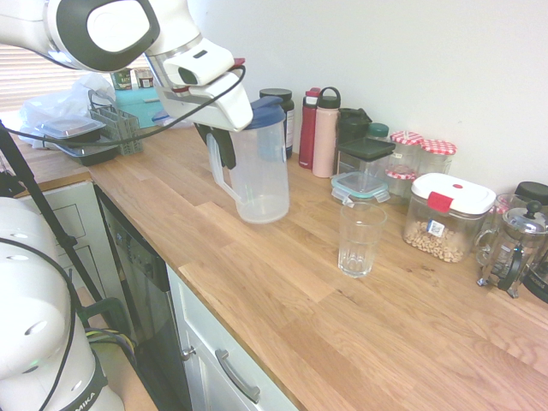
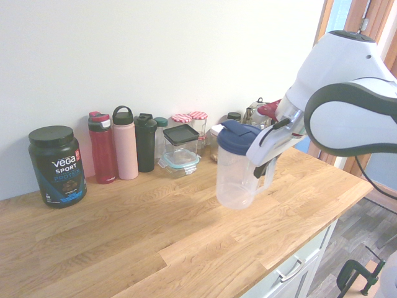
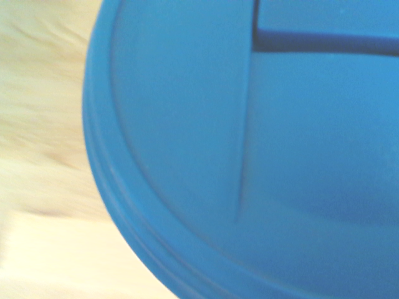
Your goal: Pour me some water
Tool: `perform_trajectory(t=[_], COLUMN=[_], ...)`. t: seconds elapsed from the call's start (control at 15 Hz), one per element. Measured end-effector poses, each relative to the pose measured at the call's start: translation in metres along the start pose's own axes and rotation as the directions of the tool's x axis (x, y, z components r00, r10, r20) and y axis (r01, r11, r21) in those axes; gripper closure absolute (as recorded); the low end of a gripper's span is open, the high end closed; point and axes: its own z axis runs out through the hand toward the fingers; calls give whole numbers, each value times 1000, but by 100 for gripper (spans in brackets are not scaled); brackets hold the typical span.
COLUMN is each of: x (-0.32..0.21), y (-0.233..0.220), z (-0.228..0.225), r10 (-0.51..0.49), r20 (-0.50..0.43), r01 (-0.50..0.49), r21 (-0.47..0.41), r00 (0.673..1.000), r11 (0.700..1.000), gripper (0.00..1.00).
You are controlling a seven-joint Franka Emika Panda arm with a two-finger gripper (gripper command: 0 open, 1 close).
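The jug (image 1: 259, 175) hangs in the air just above the wooden counter (image 1: 282, 291), tipped a little. The gripper (image 1: 224, 147) is squeezed tight on its handle. An empty glass (image 1: 360, 238) stands near it. Farther back, bottles (image 1: 325, 131) and jars (image 1: 448, 216) line the wall.

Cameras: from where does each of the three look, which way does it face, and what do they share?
First exterior view: sits off the counter's front edge, faces the wall; shows the arm from the left holding the pitcher, and the glass.
Second exterior view: the opposite side, facing the same wall; the arm comes from the right.
Wrist view: above the pitcher, looking down at its blue lid; no body shows.
Shared: all see the pitcher and the counter.
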Motion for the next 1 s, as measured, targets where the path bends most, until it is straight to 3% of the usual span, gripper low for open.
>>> perform_trajectory(t=[0.2,0.33,0.47,0.67,1.0], x=[-22,-24,-21,-11,-20], y=[-40,-69,-100,-133,-147], z=[27,46,63,91,109], r10=[81,96,52,-49,-212], r20=[-38,-5,40,71,129], r01=[-79,-95,-56,42,204], r21=[55,82,119,100,69], r00=[996,995,998,996,969], r11=[995,992,991,994,976], gripper=[100,100,100,100,100])
